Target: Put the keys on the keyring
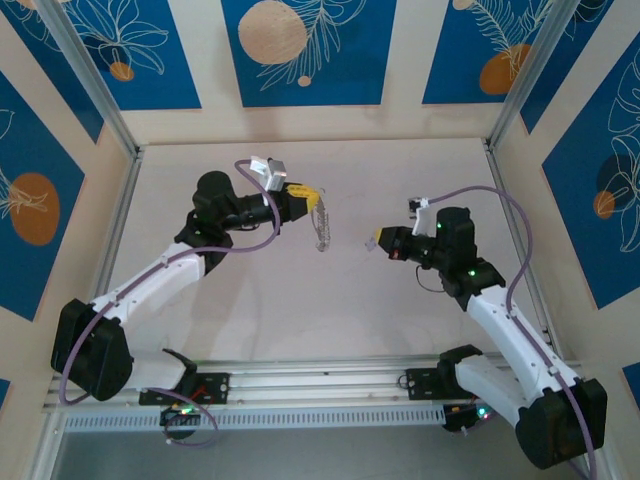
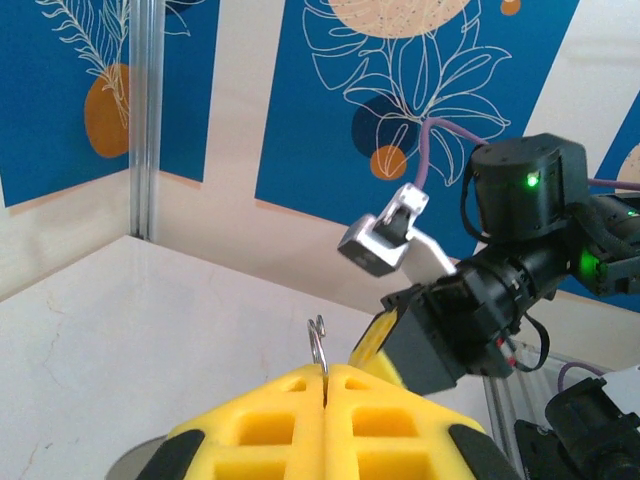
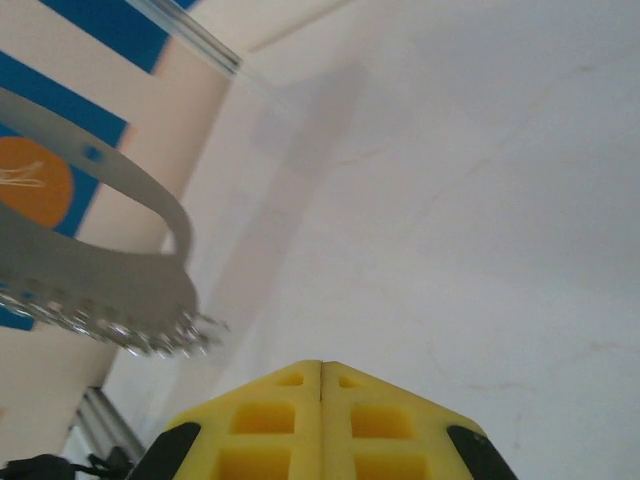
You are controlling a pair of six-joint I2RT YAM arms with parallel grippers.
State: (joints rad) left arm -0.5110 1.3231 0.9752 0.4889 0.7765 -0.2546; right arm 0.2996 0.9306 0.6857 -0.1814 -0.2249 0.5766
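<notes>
Judging from how things hang, I am at the hand-to-hand part of the job. The left end effector (image 1: 303,199) is clenched on the keyring (image 1: 321,228), which dangles from its yellow tips above the counter (image 1: 300,320). In the left wrist view a thin loop of its wire pokes up between the pads. The right end effector (image 1: 378,240) faces it across a small gap, clamped tight, and I cannot tell whether one of the keys is pinched between its pads. From the right wrist, the ring's grey band sits up and to the left of my fingertips, with a fringe of silvery pieces (image 3: 150,338) along its lower edge.

To do this well I would hold the left wrist steady and do all the moving with the right. I would creep in slowly and aim for the bare band rather than the fringe, which looks likely to snag. The ring hangs free, so I expect any knock to set it swinging.

Both end effectors are mid-counter, well apart from the side rails (image 1: 118,225) and the back wall (image 1: 300,120), with open counter toward the near edge. The tight spot is between the wrists: the right arm's camera mount (image 2: 385,240) juts toward the left fingers, so I would watch it.
</notes>
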